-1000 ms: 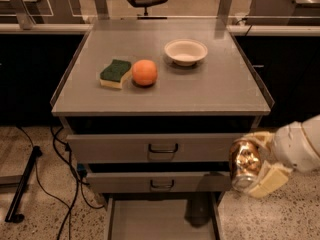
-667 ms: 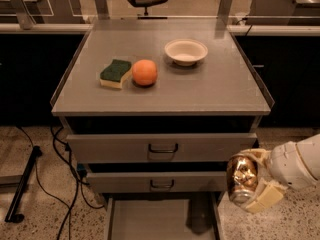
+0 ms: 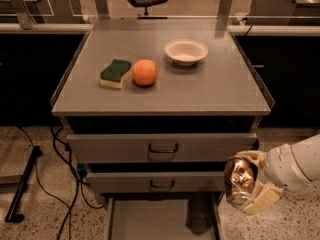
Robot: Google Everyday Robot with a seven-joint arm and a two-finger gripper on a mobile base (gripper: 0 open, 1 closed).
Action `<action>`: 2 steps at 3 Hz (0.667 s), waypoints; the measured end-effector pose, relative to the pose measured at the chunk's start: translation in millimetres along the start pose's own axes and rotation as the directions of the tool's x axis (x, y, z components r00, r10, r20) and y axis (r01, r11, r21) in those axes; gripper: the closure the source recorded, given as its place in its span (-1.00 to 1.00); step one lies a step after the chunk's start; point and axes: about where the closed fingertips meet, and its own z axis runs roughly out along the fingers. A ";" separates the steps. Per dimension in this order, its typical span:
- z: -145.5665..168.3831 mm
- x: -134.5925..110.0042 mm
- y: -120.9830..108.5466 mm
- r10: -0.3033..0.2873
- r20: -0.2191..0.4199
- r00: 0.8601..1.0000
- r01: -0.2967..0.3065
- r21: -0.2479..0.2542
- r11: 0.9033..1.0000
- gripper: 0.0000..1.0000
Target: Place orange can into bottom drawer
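My gripper point(image 3: 250, 183) comes in from the right edge, low in the camera view, with cream fingers point(image 3: 261, 200) shut on the orange can point(image 3: 240, 179), a shiny dented copper and silver can. It holds the can in the air just right of the cabinet front, level with the middle drawer. The bottom drawer point(image 3: 145, 221) is pulled out below and to the left, a flat grey tray at the picture's lower edge.
On the cabinet top point(image 3: 210, 91) lie a green and yellow sponge point(image 3: 115, 73), a round orange fruit point(image 3: 145, 72) and a white bowl point(image 3: 186, 51). The two upper drawers point(image 3: 162, 148) have dark loop handles. Cables and a black stand point(image 3: 22, 186) lie on the floor at left.
My gripper has moved down and to the left with the can, closer to the open bottom drawer.
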 end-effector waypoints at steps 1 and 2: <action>31.8 15.0 -5.2 -0.049 0.006 0.999 0.049 0.006 0.999 1.00; 75.0 31.3 -13.0 -0.103 0.033 0.994 0.102 0.036 0.994 1.00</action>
